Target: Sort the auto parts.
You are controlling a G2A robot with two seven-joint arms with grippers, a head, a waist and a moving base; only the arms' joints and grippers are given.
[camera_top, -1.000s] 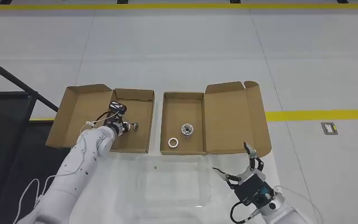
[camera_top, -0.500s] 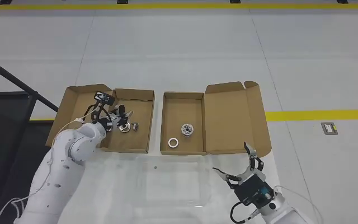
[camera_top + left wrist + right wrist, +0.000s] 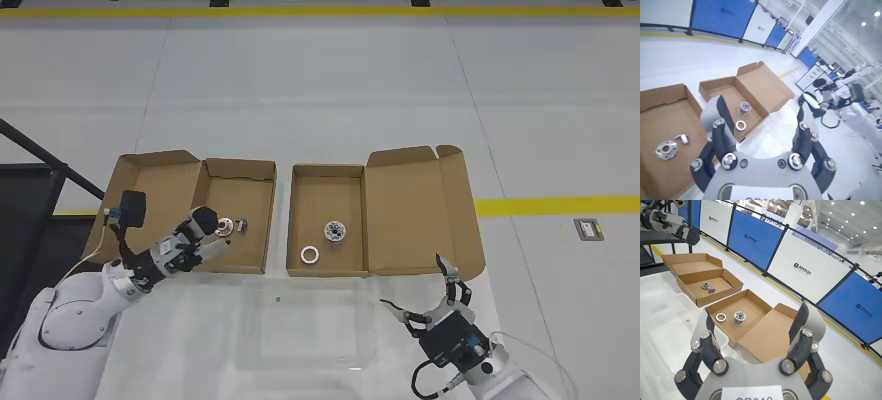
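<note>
Left gripper and right gripper gape wide, empty; round metal flange lies in the cardboard box at centre-left.

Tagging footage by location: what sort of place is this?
Probably an industrial hall or robot test floor: blue and white partition panels, a yellow floor line, and metal parts in cardboard boxes.

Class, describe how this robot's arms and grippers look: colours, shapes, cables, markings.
The left arm and right arm have smooth white shells. The left gripper and right gripper share grey plates, black linkages, silver bolts, black-padded fingers and a white printed label. A black cable loops at the right wrist.
</note>
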